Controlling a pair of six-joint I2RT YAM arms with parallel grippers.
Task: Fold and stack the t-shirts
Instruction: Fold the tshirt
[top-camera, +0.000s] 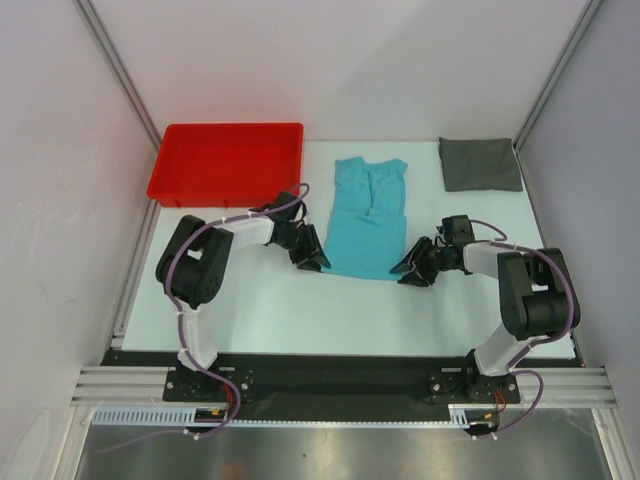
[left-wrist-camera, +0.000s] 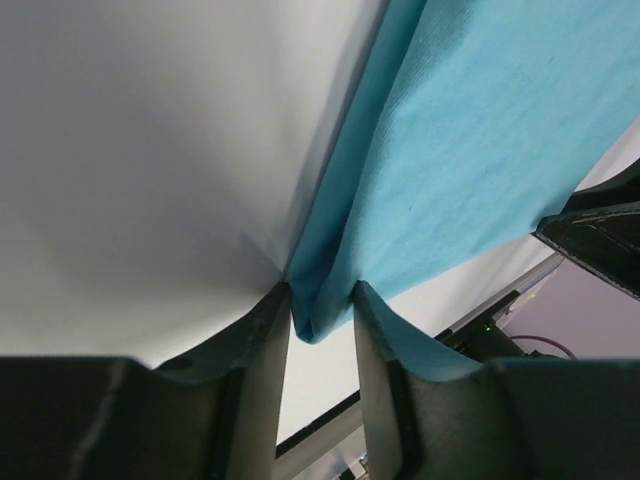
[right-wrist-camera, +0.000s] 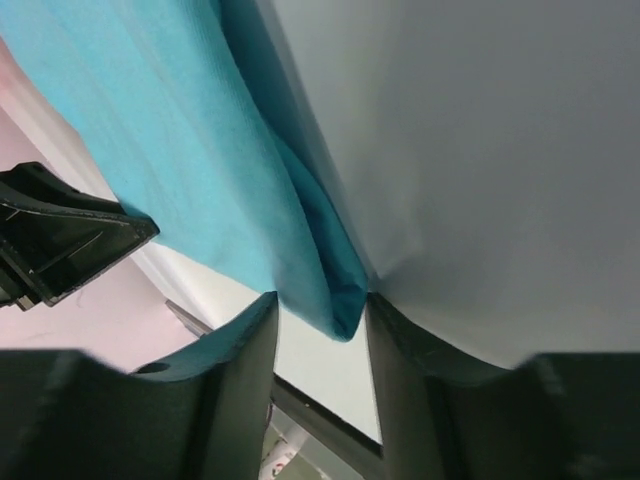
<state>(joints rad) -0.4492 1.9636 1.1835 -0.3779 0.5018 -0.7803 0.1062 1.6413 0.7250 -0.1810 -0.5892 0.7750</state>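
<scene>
Left pincer (left-wrist-camera: 320, 292) and right pincer (right-wrist-camera: 320, 300), jaws apart, each straddle a near corner of the turquoise t-shirt (top-camera: 368, 225).

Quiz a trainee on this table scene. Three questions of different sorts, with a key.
1. True or false: the folded dark grey t-shirt lies inside the red tray.
2. The left tool and the right tool each straddle: A) a sleeve, B) a near corner of the turquoise t-shirt, C) the tray's rim.
3. Fill in: the tray sits at the far ____ corner of the table.
Key: 1 false; 2 B; 3 left.
</scene>
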